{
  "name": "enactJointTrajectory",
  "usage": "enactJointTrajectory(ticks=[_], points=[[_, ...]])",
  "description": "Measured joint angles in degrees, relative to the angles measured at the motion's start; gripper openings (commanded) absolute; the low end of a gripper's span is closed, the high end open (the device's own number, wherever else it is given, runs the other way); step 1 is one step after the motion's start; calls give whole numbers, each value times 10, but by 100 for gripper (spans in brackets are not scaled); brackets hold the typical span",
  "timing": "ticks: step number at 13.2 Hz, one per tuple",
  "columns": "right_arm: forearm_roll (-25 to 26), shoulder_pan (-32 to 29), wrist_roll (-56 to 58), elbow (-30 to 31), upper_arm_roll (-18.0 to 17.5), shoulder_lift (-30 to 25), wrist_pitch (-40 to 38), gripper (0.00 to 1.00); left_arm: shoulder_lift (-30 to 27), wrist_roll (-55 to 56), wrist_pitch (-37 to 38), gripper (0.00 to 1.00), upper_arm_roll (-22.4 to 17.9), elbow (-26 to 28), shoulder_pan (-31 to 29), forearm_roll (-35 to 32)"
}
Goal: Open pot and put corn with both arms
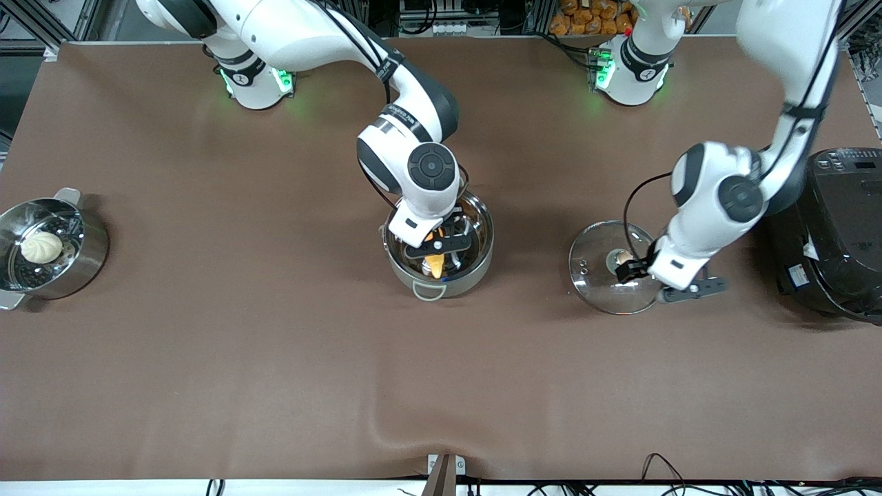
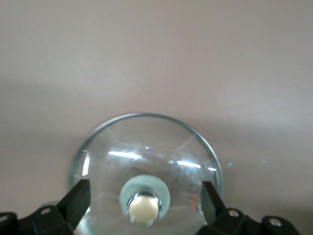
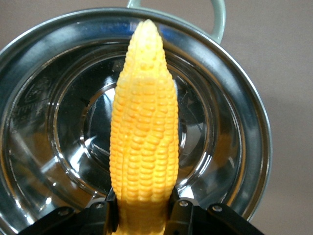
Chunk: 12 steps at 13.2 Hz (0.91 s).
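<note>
ok, your right gripper [image 1: 437, 249] is clamped on the corn [image 3: 143, 132], holding it over the open pot [image 1: 475, 265] mid-table [image 1: 275, 358]; cob points along the pot's width, tip toward the loop handle [image 3: 218, 22] nearer the front camera. the lid [image 1: 594, 270] lies flat on the table beside the pot, toward the left arm's end. your left gripper [image 2: 142, 201] sits spread wide over the lid, fingers [image 2: 78, 200] either side of the knob [image 2: 143, 208], not touching it. steamer pot [image 1: 83, 265] with bun [image 1: 41, 246] at the right arm's end, black cooker [image 1: 834, 234] at the left arm's end
</note>
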<state>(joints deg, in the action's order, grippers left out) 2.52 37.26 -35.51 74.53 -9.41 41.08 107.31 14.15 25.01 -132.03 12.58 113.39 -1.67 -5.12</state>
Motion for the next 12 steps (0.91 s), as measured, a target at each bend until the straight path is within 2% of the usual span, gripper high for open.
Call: enactJointTrajectory(ticks=[1, 2, 4, 7, 10, 12], points=[[1, 0, 0, 0, 0, 0, 0, 71, -32, 0, 45, 100, 0, -25, 0, 0], [2, 1, 0, 0, 0, 1, 0, 100, -63, 0, 83, 100, -2, -49, -1, 0], [9, 7, -3, 0, 0, 3, 0, 100, -103, 1, 170, 100, -5, -104, -4, 0], [13, 18, -22, -2, 0, 3, 0, 100, -127, 0, 304, 100, -5, -206, -11, 0], [15, 8, -26, -9, 8, 0, 0, 100, -152, 0, 360, 100, -5, -237, -18, 0], [16, -29, -23, -22, 12, -13, -19, 100, -155, 0, 373, 100, -5, -240, -28, 0]])
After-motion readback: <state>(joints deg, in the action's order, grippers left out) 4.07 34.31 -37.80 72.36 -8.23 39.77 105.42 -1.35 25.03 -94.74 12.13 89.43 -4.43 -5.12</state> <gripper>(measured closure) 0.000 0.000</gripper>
